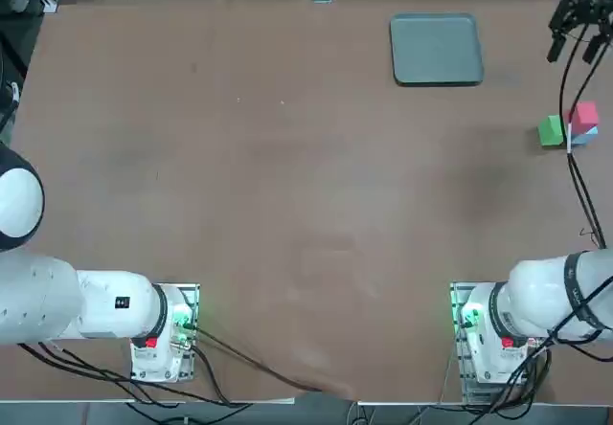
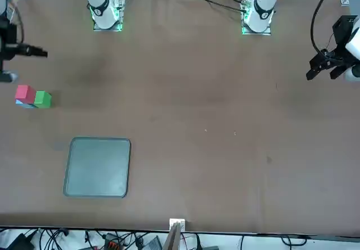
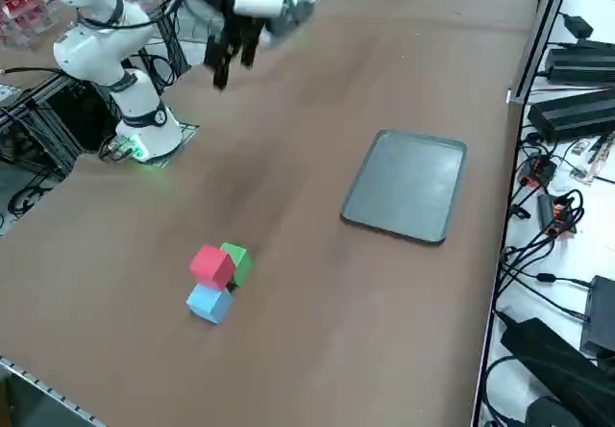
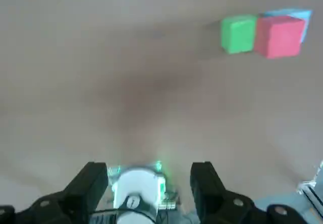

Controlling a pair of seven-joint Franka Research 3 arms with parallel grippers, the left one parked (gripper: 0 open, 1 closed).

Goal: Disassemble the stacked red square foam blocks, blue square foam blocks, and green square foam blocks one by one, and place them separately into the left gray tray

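Note:
The red cube (image 3: 211, 264) sits on top of the blue cube (image 3: 208, 303), and the green cube (image 3: 238, 262) rests on the table against them. In the top view the red cube (image 1: 582, 115), green cube (image 1: 551, 130) and blue cube (image 1: 585, 136) lie near the right edge. The gray tray (image 1: 436, 50) lies flat toward the far side with nothing in it. My right gripper (image 3: 231, 60) hangs high above the table, well apart from the cubes, open and holding nothing. The wrist view shows both fingers (image 4: 94, 182) spread wide, with the green cube (image 4: 238, 33) and red cube (image 4: 279, 36) far below.
Bare brown table (image 1: 287, 186) spreads between the cubes, the tray and the arm bases (image 1: 488, 334). Cables and power bricks (image 3: 577, 110) run along the table's far edge beyond the tray. The right arm's black cable (image 1: 575, 176) hangs over the cubes in the top view.

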